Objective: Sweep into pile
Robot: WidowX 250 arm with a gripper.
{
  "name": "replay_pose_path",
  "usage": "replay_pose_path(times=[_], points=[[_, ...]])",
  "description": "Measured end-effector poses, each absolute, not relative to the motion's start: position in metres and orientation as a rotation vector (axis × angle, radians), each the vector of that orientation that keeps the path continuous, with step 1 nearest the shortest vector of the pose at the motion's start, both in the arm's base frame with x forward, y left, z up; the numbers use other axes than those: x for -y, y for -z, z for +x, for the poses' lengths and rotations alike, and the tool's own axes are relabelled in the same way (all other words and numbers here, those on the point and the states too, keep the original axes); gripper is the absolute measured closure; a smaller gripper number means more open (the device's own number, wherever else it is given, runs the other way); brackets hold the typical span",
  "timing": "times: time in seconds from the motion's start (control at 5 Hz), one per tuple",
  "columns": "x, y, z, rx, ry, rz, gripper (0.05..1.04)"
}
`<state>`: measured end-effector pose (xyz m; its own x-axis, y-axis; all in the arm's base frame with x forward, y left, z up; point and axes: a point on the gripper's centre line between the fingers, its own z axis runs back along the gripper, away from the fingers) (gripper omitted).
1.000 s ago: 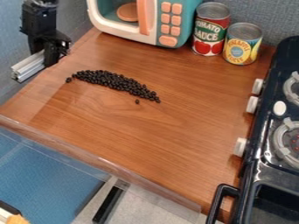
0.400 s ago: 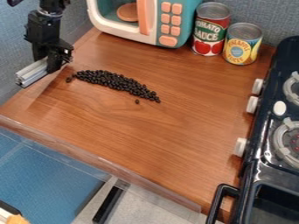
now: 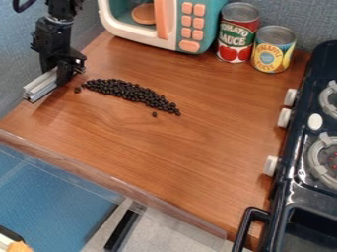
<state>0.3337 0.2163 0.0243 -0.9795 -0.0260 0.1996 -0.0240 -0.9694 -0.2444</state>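
Note:
At the upper left, by the counter's left edge, my black gripper (image 3: 58, 74) is shut on a silvery bar-like tool (image 3: 41, 85). The bar slants down to the left of the gripper, low over the wooden counter. Small black beans (image 3: 128, 91) lie in a long band from upper left to centre, just right of the gripper and apart from the bar. A single bean (image 3: 154, 114) rests below the band's right part, and one more sits at its left tip.
A toy microwave (image 3: 181, 24) stands at the back, beside a red can (image 3: 237, 33) and a yellow can (image 3: 272, 49). A black toy stove (image 3: 309, 147) with white knobs runs along the right side. A clear raised strip (image 3: 118, 184) borders the counter's front edge.
The gripper has moved down and slightly right with the bar, from the counter's left edge closer to the beans. The beans lie as before.

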Motion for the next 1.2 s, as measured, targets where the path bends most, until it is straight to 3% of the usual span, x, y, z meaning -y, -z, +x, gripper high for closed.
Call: replay_pose_path(times=[0.4,1.0,1.2], points=[[-0.188,-0.022,0.354,-0.436,3.127,-0.26,0.703],[-0.168,-0.01,0.355,-0.494,3.198,-0.176,0.703],[-0.15,-0.01,0.358,-0.472,3.245,-0.14,0.704]])
